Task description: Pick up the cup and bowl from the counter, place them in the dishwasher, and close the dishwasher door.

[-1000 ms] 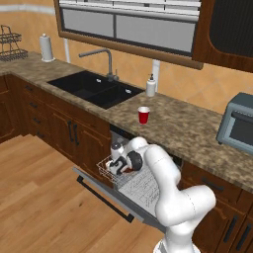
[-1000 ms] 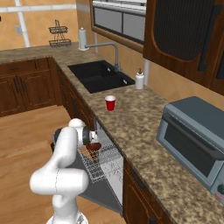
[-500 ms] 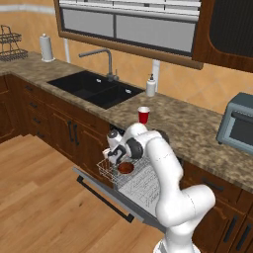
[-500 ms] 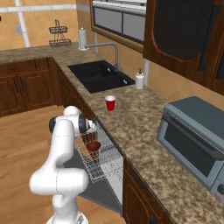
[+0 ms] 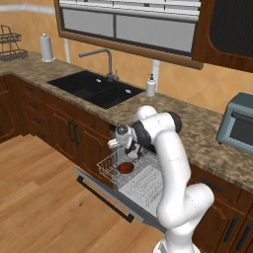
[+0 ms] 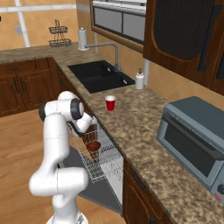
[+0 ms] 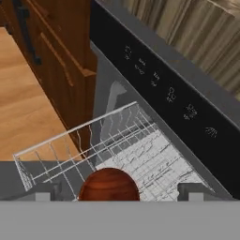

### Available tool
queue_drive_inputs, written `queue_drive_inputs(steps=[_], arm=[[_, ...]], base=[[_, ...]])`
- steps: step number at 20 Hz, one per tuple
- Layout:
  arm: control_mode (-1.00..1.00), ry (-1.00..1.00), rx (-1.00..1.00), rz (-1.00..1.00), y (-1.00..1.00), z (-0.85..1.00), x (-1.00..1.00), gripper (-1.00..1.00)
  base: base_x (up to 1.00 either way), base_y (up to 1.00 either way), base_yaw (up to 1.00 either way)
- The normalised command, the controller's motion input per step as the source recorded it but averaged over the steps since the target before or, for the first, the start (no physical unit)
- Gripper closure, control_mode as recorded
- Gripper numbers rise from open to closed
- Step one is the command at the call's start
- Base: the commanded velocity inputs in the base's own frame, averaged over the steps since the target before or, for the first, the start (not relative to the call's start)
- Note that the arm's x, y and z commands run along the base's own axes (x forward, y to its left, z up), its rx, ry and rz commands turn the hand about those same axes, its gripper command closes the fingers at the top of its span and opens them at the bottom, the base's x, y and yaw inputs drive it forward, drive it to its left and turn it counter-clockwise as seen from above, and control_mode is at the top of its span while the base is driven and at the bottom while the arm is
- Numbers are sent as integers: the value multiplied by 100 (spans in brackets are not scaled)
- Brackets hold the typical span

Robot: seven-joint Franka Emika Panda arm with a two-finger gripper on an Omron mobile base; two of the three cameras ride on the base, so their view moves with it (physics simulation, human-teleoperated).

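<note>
The reddish-brown bowl (image 5: 125,168) sits in the white wire rack (image 5: 109,166) of the dishwasher (image 7: 164,89). The rack is pulled out over the lowered dishwasher door (image 5: 101,190). My gripper (image 5: 121,143) hangs well above the bowl and is open, holding nothing. In the hand view the bowl (image 7: 109,185) lies between and below the two spread fingertips (image 7: 43,192). In the right base view the gripper (image 6: 89,125) hovers above the bowl (image 6: 93,145). The red cup (image 6: 110,103) stands upright on the counter (image 6: 131,127), behind the dishwasher.
A black sink (image 5: 94,89) with a faucet lies left of the dishwasher, a white soap bottle (image 5: 150,86) behind it. A grey-blue toaster oven (image 6: 197,144) stands on the counter to the right. Dark wooden cabinet doors (image 5: 64,131) flank the rack. Open wooden floor (image 5: 44,197) lies in front.
The gripper opened and let go of the bowl, which now rests in the rack. The hand has risen well above it.
</note>
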Motion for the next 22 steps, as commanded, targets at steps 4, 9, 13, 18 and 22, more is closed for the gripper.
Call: queue_drive_inputs(steps=[4,9,13,18,22], arm=[[-100,-14,0,0,-3,100,-54,-100],[-100,-7,0,0,0,100,-25,-100],[-100,0,-2,0,0,100,6,-100],[-100,6,-1,0,0,100,33,-100],[-100,5,-4,0,3,100,35,-100]], base=[[0,0,0],[0,0,0],[0,0,0],[0,0,0],[0,0,0]])
